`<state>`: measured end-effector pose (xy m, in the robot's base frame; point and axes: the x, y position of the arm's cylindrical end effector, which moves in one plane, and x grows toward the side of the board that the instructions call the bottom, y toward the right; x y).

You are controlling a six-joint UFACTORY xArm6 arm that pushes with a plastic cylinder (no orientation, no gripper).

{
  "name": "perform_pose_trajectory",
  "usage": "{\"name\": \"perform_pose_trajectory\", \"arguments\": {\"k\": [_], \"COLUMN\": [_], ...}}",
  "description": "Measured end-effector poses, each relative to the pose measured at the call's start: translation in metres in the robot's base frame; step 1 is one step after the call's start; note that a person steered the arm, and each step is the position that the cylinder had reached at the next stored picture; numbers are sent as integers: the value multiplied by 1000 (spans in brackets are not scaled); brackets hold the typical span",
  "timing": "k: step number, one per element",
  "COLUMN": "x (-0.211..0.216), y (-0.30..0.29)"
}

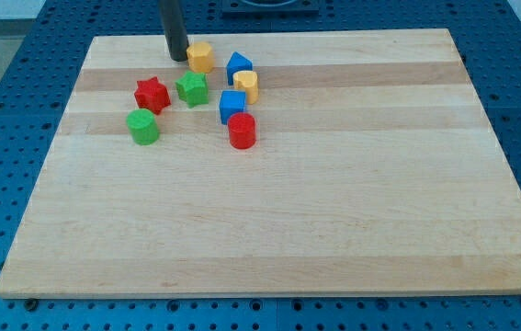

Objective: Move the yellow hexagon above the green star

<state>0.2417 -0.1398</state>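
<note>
Yellow hexagon (201, 56) w/ tip (178, 59) beside

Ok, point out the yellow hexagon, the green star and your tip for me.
yellow hexagon (201, 57): camera view, on its top face.
green star (191, 88): camera view, centre of its top face.
my tip (178, 58): camera view, the rod's very lower end, just to the view's left of the hexagon.

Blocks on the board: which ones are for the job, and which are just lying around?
For the job: yellow hexagon, green star, my tip just left of the hexagon.

Just lying about: red star, green cylinder, blue block, yellow block, blue cube, red cylinder.
</note>
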Motion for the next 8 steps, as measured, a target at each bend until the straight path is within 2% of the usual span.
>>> {"name": "perform_pose_trajectory", "arguments": {"k": [6, 8], "x": [-6, -33], "y": [-24, -6]}}
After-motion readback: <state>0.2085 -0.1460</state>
